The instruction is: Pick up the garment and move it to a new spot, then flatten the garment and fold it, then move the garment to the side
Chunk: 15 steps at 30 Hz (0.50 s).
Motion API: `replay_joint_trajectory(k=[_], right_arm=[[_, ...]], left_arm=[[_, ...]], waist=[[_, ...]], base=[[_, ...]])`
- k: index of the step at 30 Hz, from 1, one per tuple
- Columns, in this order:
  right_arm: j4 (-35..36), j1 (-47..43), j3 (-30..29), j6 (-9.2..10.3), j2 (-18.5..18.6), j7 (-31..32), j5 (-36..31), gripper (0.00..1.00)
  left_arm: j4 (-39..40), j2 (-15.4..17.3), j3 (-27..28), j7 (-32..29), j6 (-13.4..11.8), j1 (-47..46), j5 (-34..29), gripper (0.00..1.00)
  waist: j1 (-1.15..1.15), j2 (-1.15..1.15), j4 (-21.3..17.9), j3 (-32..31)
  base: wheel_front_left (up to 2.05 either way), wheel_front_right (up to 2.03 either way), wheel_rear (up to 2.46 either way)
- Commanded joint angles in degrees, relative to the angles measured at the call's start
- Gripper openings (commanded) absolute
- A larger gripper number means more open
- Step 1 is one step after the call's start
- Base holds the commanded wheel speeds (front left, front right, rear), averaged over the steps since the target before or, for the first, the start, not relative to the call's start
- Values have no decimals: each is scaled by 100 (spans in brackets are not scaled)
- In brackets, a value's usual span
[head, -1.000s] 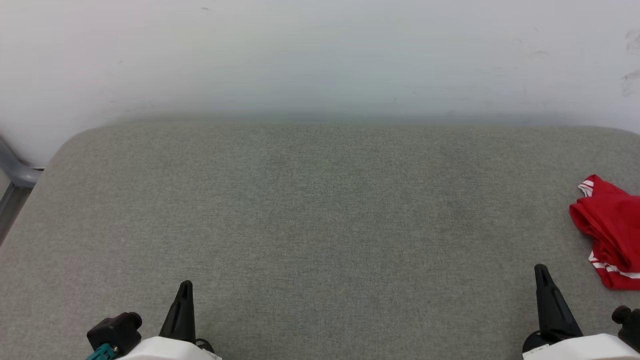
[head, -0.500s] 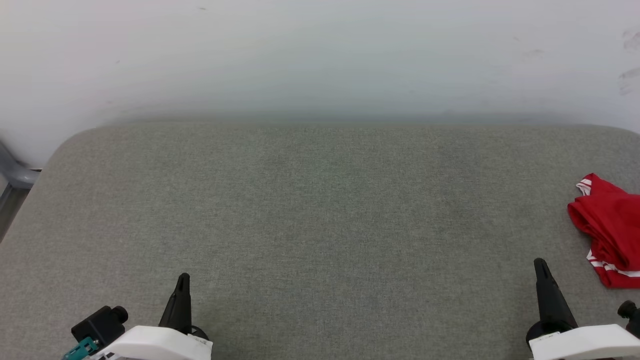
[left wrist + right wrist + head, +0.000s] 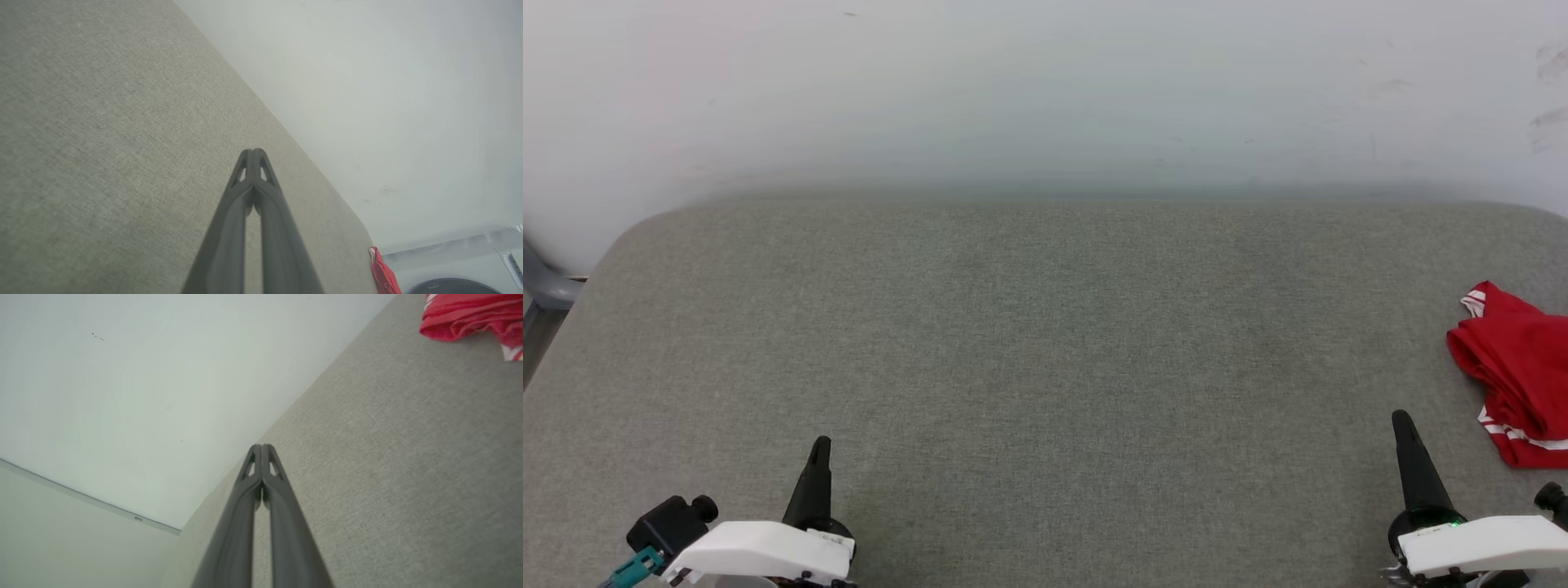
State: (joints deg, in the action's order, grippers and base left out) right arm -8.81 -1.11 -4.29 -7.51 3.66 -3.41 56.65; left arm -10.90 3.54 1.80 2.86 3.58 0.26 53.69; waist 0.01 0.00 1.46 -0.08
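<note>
At the near edge of the grey woven-fabric table top (image 3: pixel 1045 343), toward its left end, sits the left gripper (image 3: pixel 818 449), two long dark fingers on a white wrist. Its fingers are pressed together tip to tip with nothing between them. The right gripper (image 3: pixel 1402 425) sits toward the right end of that same edge, likewise closed and empty (both wrist views show the fingers meeting at the tips).

Farther in, at the table top's right edge, lies the garment (image 3: pixel 1515 367), a red jersey T-shirt with red-and-white striped trim. It is bunched in soft rolls and partly cut off by the frame, so I cannot tell how neatly it is folded. Beyond the table top's far edge rises a plain white wall (image 3: pixel 1045 98).

As I judge it, a shirt heaped at the side with both claws free fits two stages: waiting to be picked up, or already folded and set aside. The pictures do not settle which, so no next move can be named. The right gripper is the nearer one to the shirt.
</note>
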Motion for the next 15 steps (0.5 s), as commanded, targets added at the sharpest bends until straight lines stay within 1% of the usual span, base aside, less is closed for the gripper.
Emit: replay_joint_trajectory(k=[1, 15], right_arm=[[17, 151, -7, 1, 50, 45, 213, 0], [-108, 304, -22, 2, 50, 246, 1034, 0]], left_arm=[[33, 15, 34, -46, 53, -152, 213, 0], [-52, -3, 143, -259, 135, -275, 1074, 0]], waist=[[-1, 0, -4, 1], [-1, 0, -30, 6]], base=[[0, 0, 0], [0, 0, 0]])
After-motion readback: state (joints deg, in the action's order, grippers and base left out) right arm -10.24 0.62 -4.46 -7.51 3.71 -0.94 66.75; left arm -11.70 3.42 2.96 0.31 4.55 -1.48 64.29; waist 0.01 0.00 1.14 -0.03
